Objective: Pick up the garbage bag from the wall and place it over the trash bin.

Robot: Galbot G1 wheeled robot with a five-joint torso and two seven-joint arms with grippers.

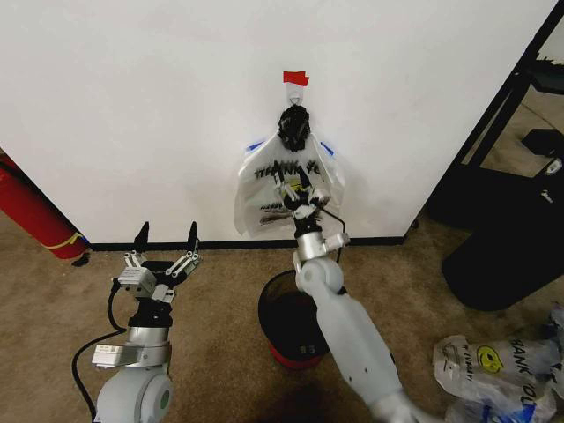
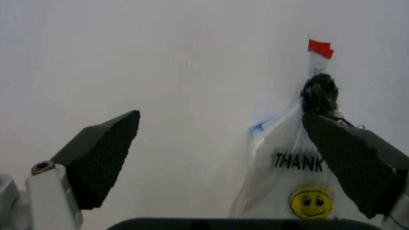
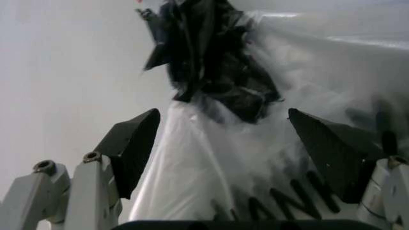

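Hanging on the white wall (image 1: pixel 132 106), garbage bag (image 1: pixel 264 189) faces the spread, empty right hand (image 1: pixel 298 192) above brown carpet (image 1: pixel 220 291).

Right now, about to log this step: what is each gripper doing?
Left gripper: open, holding nothing, raised left of the garbage bag.
Right gripper: open, raised at the garbage bag, not gripping it.

Even, bright light; soft wrist-view blur.

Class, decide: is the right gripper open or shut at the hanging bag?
Open. The right gripper has its two fingers spread wide apart, with the garbage bag between them, not yet pinched.
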